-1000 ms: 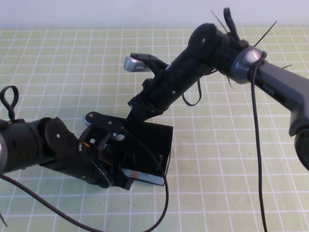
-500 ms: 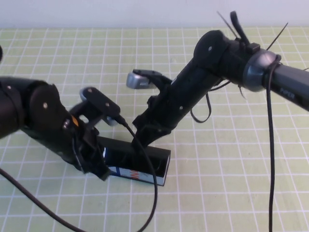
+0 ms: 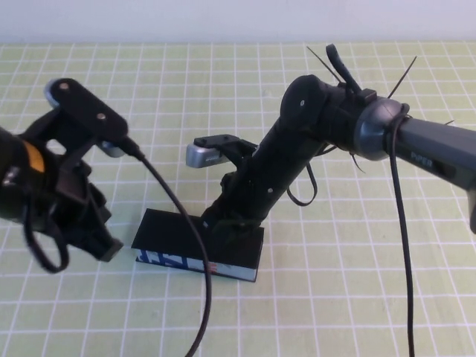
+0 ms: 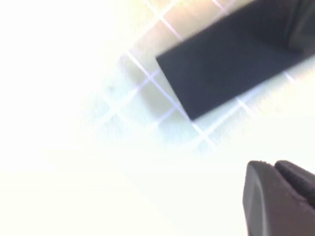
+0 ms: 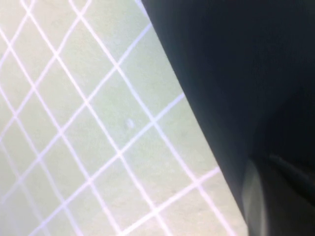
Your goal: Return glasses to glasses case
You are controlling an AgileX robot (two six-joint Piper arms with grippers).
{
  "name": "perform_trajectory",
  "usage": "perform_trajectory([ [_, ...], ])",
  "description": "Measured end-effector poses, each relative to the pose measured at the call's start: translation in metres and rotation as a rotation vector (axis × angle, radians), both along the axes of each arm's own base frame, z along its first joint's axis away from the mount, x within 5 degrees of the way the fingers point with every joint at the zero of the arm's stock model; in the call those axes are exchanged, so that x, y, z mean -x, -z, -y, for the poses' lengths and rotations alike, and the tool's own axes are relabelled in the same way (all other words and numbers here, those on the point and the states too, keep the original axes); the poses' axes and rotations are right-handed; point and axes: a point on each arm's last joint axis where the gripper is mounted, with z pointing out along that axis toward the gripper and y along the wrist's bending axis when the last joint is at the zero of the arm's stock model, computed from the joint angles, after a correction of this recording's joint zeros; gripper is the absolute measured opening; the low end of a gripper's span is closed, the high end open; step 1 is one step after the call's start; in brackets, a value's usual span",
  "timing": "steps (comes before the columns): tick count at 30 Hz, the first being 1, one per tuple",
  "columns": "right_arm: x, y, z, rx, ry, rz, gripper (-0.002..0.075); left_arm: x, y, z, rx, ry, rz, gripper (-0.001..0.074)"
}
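Note:
The glasses case (image 3: 167, 234) lies shut on the green grid mat, its blue, white and orange pattern along the near side. The glasses are hidden. My right gripper (image 3: 222, 222) is shut and rests tip-down on the right part of the lid; the right wrist view shows the black lid (image 5: 236, 73) along the right side of the frame and the grid mat filling the rest. My left gripper (image 3: 105, 247) is shut and empty, raised just left of the case and apart from it. In the left wrist view a corner of the case (image 4: 226, 64) shows beyond the gripper (image 4: 283, 196).
The left arm's black cable (image 3: 175, 216) hangs across the lid and down past the near edge of the table. The green grid mat (image 3: 335, 297) lies bare to the right of and in front of the case.
The lid has gone from open to shut. My left arm has lifted and drawn back to the left, off the case. My right gripper has come down onto the lid.

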Motion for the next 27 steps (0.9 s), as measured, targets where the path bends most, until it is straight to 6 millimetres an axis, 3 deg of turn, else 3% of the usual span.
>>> perform_trajectory([
  [4, -0.001, -0.012, 0.004, 0.020, -0.001, 0.085, -0.0018, 0.020, -0.014, -0.009, 0.014, -0.005, -0.006, -0.0003],
  [6, 0.000, -0.029, 0.007, 0.015, 0.003, 0.143, -0.0018, 0.033, -0.020, -0.014, 0.046, -0.008, 0.007, -0.0003],
  [10, 0.009, -0.081, 0.020, 0.005, 0.005, 0.293, -0.0018, 0.061, -0.024, -0.025, 0.119, -0.033, 0.040, -0.0003],
  [15, 0.031, -0.157, 0.057, 0.089, 0.097, 0.531, -0.0018, 0.105, -0.026, -0.045, 0.224, -0.061, 0.106, -0.0003],
  [21, 0.085, -0.251, 0.112, 0.063, 0.272, 0.783, -0.0018, 0.145, -0.015, -0.062, 0.348, -0.077, 0.192, -0.0003],
  [25, 0.136, -0.291, 0.148, -0.069, 0.351, 0.927, -0.0018, 0.156, -0.008, -0.067, 0.429, -0.115, 0.256, -0.0003],
  [27, 0.163, -0.296, 0.167, -0.138, 0.387, 0.998, -0.0018, 0.160, -0.008, -0.070, 0.464, -0.129, 0.283, -0.0003],
])
